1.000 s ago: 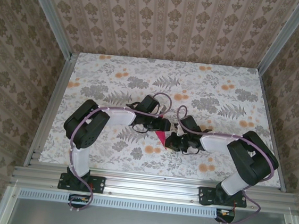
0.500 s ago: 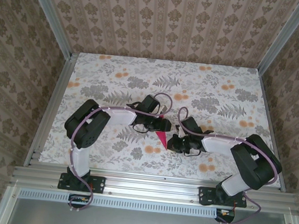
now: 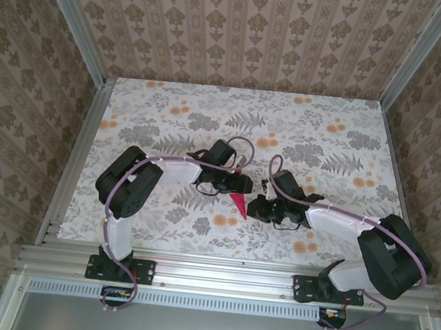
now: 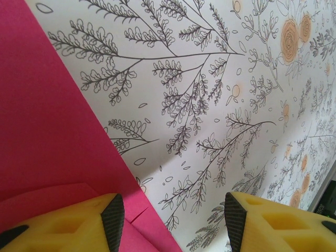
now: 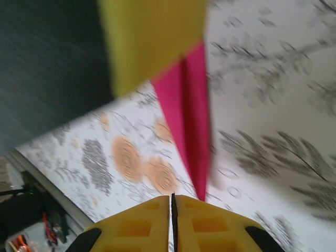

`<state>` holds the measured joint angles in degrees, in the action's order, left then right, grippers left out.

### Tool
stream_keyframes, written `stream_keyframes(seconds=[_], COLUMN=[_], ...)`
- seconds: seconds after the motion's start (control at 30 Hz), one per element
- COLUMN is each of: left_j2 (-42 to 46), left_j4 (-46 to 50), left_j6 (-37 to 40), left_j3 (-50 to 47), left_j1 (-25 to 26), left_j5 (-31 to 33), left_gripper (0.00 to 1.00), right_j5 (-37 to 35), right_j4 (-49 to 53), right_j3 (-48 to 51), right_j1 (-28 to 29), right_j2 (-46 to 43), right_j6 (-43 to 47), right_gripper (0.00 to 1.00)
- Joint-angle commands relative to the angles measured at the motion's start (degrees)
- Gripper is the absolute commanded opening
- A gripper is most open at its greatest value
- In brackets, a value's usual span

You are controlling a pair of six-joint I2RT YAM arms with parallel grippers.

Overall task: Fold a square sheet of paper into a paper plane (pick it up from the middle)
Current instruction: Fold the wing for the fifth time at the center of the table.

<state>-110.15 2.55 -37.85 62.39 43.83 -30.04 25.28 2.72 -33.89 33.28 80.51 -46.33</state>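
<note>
The table (image 3: 351, 123) lies bare across its far half, from 10 through 12 to 2 o'clock, leaving open passage there. The middle is crowded: the left gripper (image 3: 240, 186) and right gripper (image 3: 253, 209) sit just beside each other at the paper plane (image 3: 237, 205), with cables (image 3: 242, 142) looping just past them. Arm elbows block 8 and 4 o'clock. Walls (image 3: 242, 33) close 9, 12 and 3, and a metal rail (image 3: 225, 272) bars 6.

The table (image 3: 328, 121) bears a white covering printed with grey ferns (image 4: 184, 105) and orange flowers (image 5: 128, 157). Beige patterned wallpaper (image 3: 243, 25) lines the walls behind and at both sides. Aluminium rails (image 3: 224, 276) run along the near edge.
</note>
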Motion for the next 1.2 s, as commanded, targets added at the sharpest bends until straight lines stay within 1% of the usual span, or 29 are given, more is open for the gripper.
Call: stream_keyframes(seconds=[0.0, 0.13, 0.3, 0.5, 0.73, 1.03, 1.17], left_j2=[-2.4, -2.3, -2.4, -2.1, -2.5, -2.6, -2.3], left_j4=[2.7, 3.0, 3.0, 3.3, 3.3, 3.2, 3.2], left_j6=[1.1, 1.1, 1.1, 1.3, 1.2, 1.2, 1.2], left_j3=[0.5, 0.8, 0.8, 0.6, 0.7, 0.5, 0.5], left_j1=[0.2, 0.2, 0.2, 0.1, 0.1, 0.2, 0.3], left_j5=[0.6, 0.7, 0.7, 1.0, 1.1, 0.6, 0.3], left_gripper=[0.57, 0.56, 0.57, 0.57, 0.57, 0.57, 0.57], right_j5=[2.3, 2.8, 1.3, 0.3, 0.9, 2.0, 1.3], right_j4=[-6.2, -9.3, -5.5, -2.7, -1.0, -2.8, -5.8], right_j3=[-3.1, -4.4, -3.0, 3.2, 7.4, 11.2, 9.9], right_j1=[0.4, 0.5, 0.6, 0.8, 0.9, 0.9, 0.8], right_j2=[4.4, 9.5, 12.6, 10.1, 6.5, 4.3, 1.1], right_j6=[-3.1, -4.5, -2.9, -2.0, -1.7, -3.5, -4.2], right_gripper=[0.12, 0.11, 0.11, 0.12, 0.12, 0.12, 0.13])
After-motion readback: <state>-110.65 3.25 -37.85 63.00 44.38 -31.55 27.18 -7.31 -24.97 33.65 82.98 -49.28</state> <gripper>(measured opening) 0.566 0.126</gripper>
